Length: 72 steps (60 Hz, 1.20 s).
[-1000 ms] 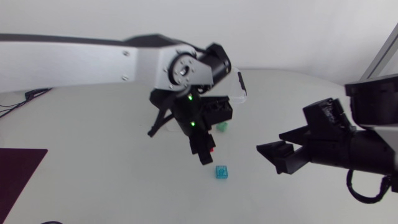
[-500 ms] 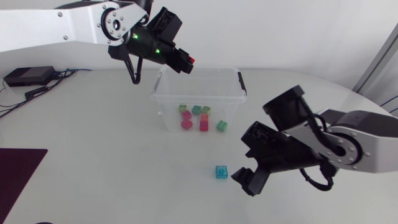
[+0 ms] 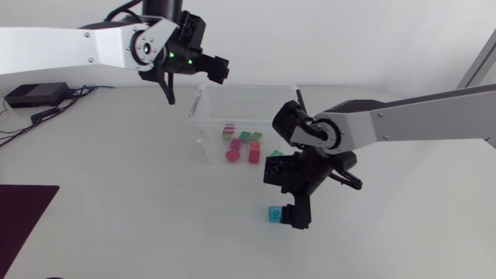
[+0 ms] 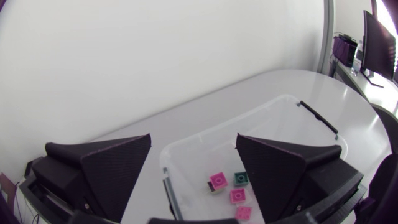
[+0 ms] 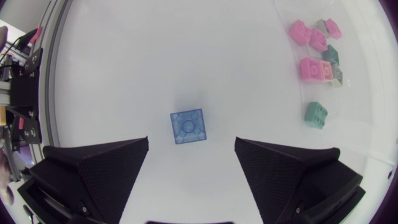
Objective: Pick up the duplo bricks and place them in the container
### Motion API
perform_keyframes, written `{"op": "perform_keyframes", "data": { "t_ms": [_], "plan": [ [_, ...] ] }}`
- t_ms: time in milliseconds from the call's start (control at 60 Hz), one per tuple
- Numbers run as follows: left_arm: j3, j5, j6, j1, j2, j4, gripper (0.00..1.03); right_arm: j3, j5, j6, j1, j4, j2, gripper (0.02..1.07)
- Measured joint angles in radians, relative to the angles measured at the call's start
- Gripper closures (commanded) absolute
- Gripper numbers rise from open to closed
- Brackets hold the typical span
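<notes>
A clear plastic container [image 3: 208, 128] stands mid-table with several pink, green and orange duplo bricks [image 3: 233, 153] inside. My left gripper [image 3: 217, 70] hangs open and empty above its back left corner; the left wrist view looks down between the fingers [image 4: 193, 143] onto the container [image 4: 261, 115] and its bricks [image 4: 217, 182]. One translucent blue brick [image 3: 274, 215] lies on the table in front of the container. My right gripper [image 3: 294, 218] is right beside it, pointing down and open. In the right wrist view the blue brick [image 5: 188, 126] lies just ahead of the open gripper [image 5: 191, 144], untouched.
A small black box [image 3: 35, 94] with cables sits at the table's far left. A dark purple mat [image 3: 23, 217] lies at the front left. The container's black handle clip [image 3: 299, 99] faces my right arm.
My left arm carried a red brick from mid-table up over the container, then opened; the brick is gone from its fingers. My right arm swung in from the right down to the blue brick.
</notes>
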Motion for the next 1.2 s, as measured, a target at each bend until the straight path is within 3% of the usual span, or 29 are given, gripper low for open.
{"op": "perform_keyframes", "data": {
  "t_ms": [167,383,517,717,950,1200],
  "plan": [
    [-0.220,-0.115,-0.006,-0.001,-0.217,0.182,0.04,0.093,0.041,-0.067,0.002,-0.064,0.107,0.07],
    [-0.428,-0.181,-0.005,-0.010,-0.349,0.288,0.04,0.154,0.070,-0.084,0.053,-0.092,0.173,0.08],
    [-0.542,-0.208,-0.002,-0.010,-0.418,0.359,0.04,0.156,0.070,-0.084,0.072,-0.090,0.195,0.22],
    [-0.620,-0.230,-0.002,-0.010,-0.500,0.388,0.04,0.149,0.070,-0.081,0.074,-0.058,0.204,0.66],
    [-0.702,-0.233,-0.001,-0.009,-0.566,0.396,0.05,0.079,0.074,-0.061,0.074,-0.043,0.186,0.68],
    [-0.774,-0.241,0.026,0.011,-0.638,0.396,0.05,0.057,0.077,-0.019,0.074,-0.116,-0.035,0.68]
  ]
}}
